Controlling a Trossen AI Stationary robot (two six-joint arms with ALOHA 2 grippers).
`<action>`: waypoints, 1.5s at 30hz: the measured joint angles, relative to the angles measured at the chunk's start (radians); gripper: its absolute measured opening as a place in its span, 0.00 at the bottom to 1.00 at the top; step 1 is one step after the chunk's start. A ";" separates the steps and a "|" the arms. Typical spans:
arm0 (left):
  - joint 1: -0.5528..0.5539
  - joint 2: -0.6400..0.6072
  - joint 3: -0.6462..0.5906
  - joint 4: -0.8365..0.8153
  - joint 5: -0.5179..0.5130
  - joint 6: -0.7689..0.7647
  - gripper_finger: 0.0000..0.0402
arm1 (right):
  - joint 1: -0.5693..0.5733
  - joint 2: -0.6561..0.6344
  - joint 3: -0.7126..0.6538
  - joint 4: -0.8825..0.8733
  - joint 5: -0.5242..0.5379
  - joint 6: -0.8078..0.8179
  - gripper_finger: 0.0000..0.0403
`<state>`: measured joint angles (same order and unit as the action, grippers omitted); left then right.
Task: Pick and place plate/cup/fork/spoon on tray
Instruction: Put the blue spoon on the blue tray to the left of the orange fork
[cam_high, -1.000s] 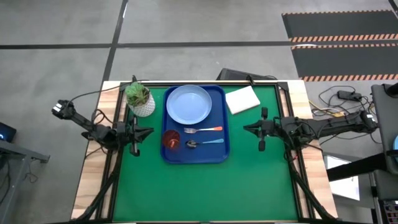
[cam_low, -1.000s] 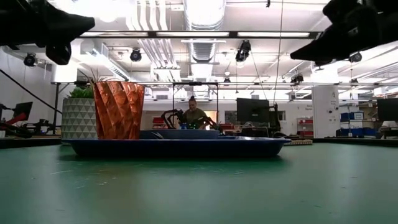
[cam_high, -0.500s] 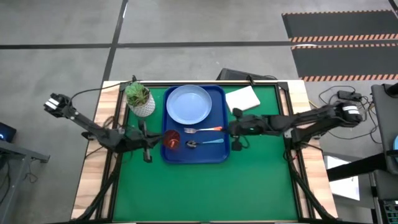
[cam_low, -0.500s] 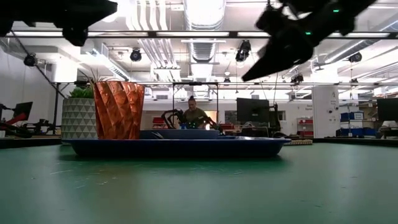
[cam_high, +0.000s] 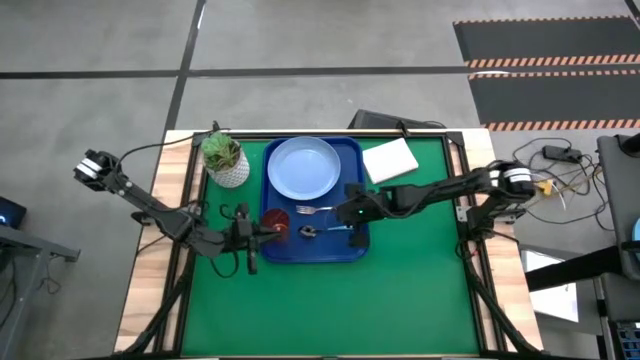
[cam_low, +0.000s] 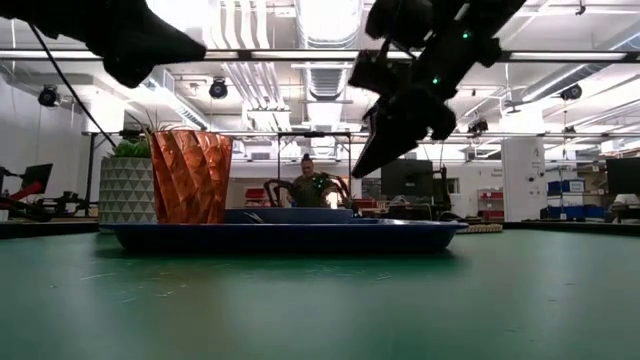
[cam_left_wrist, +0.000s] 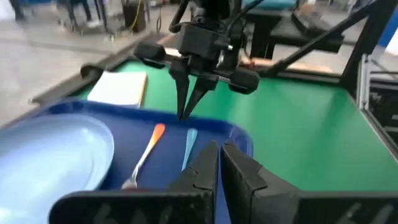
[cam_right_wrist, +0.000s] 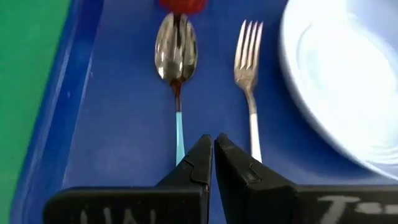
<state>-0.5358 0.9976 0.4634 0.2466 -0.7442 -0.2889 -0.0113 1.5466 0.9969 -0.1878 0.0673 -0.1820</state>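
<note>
The deep-blue tray (cam_high: 352, 242) lies on the green mat. On it lie the pale-blue plate (cam_high: 303, 167), the red-brown cup (cam_high: 276, 222), the orange-handled fork (cam_high: 322, 209) and the blue-handled spoon (cam_high: 325, 229). My right gripper (cam_high: 346, 213) is shut and hangs above the tray's right part, over the handle ends of the fork (cam_right_wrist: 249, 53) and spoon (cam_right_wrist: 176, 50), clear of the tray in the low view (cam_low: 358, 170). My left gripper (cam_high: 264, 232) is shut, beside and above the cup (cam_low: 190, 177) at the tray's left rim. The left wrist view (cam_left_wrist: 219, 165) does not show the cup.
A white pot with a green plant (cam_high: 226, 158) stands at the far left, beside the tray. A white square pad (cam_high: 390, 160) lies at the far right. The near half of the green mat (cam_high: 330, 310) lies bare. A person sits far behind the table (cam_low: 312, 185).
My left gripper has gone from the table's left edge toward the right, up to the cup at the tray's left rim. My right gripper has gone from the right edge toward the left, over the tray, and come lower with its fingers tipped down. The dishes have kept still.
</note>
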 joint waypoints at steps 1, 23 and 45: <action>0.000 0.001 0.008 -0.033 0.001 -0.027 0.00 | 0.000 0.018 0.007 -0.001 0.000 -0.001 0.02; 0.001 -0.019 0.009 -0.195 0.010 -0.172 0.00 | -0.001 0.306 0.132 0.114 -0.094 -0.019 0.30; 0.001 -0.019 0.009 -0.191 0.004 -0.149 0.00 | 0.018 0.328 0.153 0.104 -0.103 0.120 0.03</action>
<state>-0.5350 0.9791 0.4725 0.0554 -0.7399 -0.4381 0.0070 1.8748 1.1497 -0.0840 -0.0353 -0.0620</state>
